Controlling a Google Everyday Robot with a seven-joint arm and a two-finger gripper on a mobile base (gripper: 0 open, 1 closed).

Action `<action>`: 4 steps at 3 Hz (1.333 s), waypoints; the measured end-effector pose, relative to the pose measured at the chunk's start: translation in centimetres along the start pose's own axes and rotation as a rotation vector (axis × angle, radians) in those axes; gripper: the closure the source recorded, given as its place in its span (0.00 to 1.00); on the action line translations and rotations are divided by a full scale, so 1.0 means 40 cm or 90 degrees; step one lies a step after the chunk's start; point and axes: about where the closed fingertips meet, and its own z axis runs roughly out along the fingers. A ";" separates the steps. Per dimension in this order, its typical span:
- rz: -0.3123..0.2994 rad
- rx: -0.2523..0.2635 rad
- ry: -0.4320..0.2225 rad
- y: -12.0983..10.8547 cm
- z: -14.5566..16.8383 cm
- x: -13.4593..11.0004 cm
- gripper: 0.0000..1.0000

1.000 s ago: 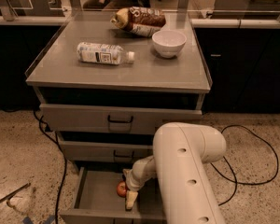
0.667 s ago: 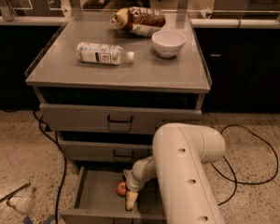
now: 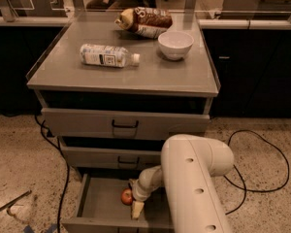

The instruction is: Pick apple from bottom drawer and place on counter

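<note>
Where the bottom drawer stands open, end effector beside apple, seemingly touching, grip state indiscernible, bottle label unreadable.

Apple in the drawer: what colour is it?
The apple is red-orange, camera view, beside the tool in the drawer.

On the surface: one bottle, one bowl, one bag. Three drawers; one apple; one gripper in the bottom drawer.

The arm is a thick cream-white tube with small dark dots. It narrows to a pale gripper inside the bottom drawer.
</note>
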 end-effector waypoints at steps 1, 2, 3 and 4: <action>0.000 0.003 -0.013 -0.004 0.029 0.006 0.00; -0.007 0.008 -0.039 -0.014 0.065 -0.004 0.00; -0.007 0.008 -0.039 -0.014 0.065 -0.004 0.00; -0.007 0.007 -0.039 -0.014 0.065 -0.004 0.17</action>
